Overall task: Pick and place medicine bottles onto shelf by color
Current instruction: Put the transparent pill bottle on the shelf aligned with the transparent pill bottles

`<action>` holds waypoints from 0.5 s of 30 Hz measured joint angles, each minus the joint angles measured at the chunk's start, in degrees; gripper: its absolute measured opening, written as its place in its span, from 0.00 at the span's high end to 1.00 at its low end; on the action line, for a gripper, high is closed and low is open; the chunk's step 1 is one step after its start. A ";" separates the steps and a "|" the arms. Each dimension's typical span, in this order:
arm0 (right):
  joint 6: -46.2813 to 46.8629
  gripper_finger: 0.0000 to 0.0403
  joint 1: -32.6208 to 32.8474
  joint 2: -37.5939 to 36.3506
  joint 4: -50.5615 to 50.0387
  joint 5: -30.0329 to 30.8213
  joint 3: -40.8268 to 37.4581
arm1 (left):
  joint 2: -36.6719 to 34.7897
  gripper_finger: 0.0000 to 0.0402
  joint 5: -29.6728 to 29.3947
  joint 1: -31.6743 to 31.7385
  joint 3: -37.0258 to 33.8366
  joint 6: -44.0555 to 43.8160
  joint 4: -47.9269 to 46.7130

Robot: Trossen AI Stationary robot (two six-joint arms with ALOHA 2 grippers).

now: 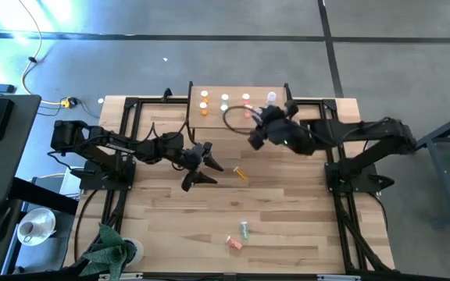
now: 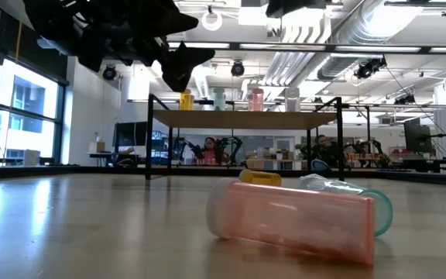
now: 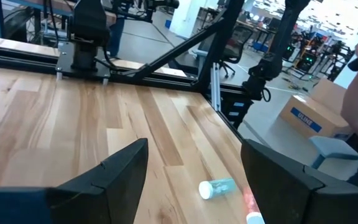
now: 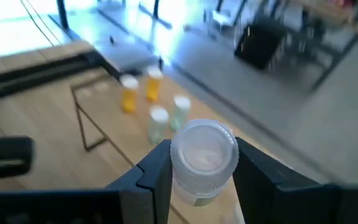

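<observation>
Wood shelf [image 1: 237, 92]: I count bottles standing in colour groups along its top.
Right gripper [image 4: 196, 167]: I see it clamped on a clear white-capped bottle [image 4: 202, 155], above the shelf.
Left gripper [image 1: 201, 166]: spread wide, empty, mid-table.
Loose on table: orange bottle [image 1: 241, 172], green bottle [image 1: 244, 229], pink bottle [image 1: 233, 243].

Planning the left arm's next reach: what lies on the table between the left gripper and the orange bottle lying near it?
Nothing: in the high view, only bare tabletop separates the open left gripper from the orange bottle.
</observation>
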 joint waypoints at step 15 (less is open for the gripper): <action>9.92 0.70 -13.02 0.02 -0.64 -16.56 -9.00 | 0.00 0.39 -0.02 0.00 0.00 0.01 -0.37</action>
